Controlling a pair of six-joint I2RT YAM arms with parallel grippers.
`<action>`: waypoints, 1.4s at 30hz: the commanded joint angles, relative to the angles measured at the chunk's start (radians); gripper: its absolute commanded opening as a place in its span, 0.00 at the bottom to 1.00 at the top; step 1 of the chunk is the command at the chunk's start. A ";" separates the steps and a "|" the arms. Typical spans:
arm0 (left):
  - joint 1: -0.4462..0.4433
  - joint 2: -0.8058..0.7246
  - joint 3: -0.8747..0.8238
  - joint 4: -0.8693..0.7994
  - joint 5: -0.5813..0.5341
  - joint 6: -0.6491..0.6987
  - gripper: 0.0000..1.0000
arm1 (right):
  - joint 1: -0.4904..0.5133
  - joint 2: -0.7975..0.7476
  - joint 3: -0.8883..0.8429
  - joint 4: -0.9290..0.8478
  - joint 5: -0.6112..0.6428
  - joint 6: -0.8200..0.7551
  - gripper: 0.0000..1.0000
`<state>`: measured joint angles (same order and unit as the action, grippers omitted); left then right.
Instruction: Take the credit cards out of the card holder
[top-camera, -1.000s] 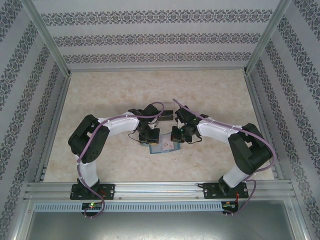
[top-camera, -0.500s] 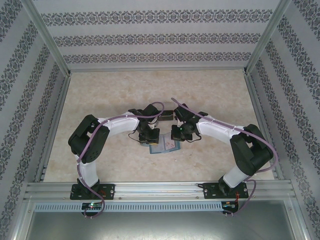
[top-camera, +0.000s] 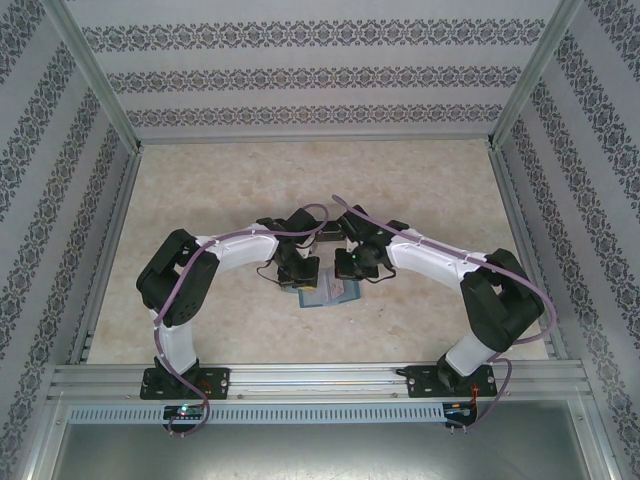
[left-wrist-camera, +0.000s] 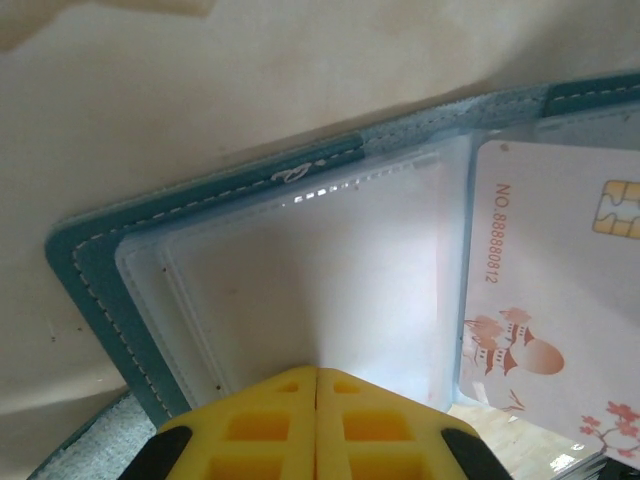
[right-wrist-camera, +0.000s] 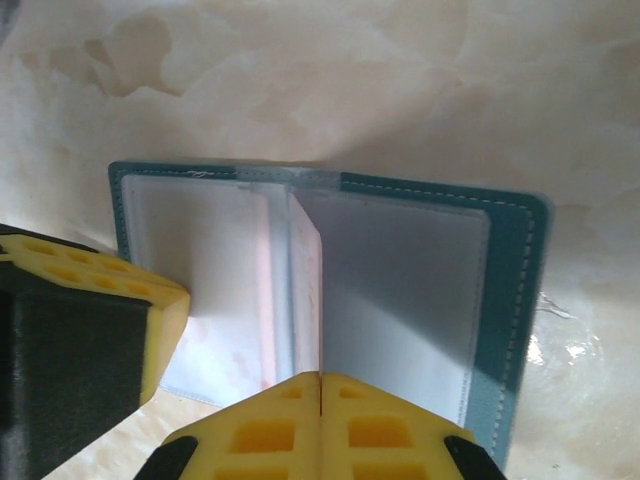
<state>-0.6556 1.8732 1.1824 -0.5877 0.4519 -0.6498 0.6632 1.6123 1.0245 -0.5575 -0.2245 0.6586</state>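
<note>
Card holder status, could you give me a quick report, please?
Left gripper, right gripper: jaws shut. Card holder open, white card inside. Nothing blocking.

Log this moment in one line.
card holder open on table | left gripper shut at sleeve edge | right gripper shut at upright middle leaf | pale credit card visible at holder

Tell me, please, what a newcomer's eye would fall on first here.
The open teal card holder lies mid-table. In the left wrist view, a white card with a gold chip and a printed number shows at its right side. The yellow-tipped left pincer and right pincer are both shut at its clear pockets.
</note>
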 joint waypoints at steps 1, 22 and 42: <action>-0.015 0.038 0.000 -0.057 -0.019 0.025 0.06 | 0.019 0.019 0.024 -0.015 0.012 0.023 0.08; -0.015 0.025 0.006 -0.051 -0.009 0.020 0.08 | 0.047 0.040 0.044 -0.011 -0.001 0.038 0.11; -0.010 -0.067 -0.004 -0.019 -0.044 -0.005 0.08 | 0.027 -0.018 0.069 -0.071 0.015 -0.036 0.07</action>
<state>-0.6556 1.8595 1.1915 -0.6052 0.4362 -0.6510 0.6968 1.6176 1.0603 -0.5941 -0.2237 0.6693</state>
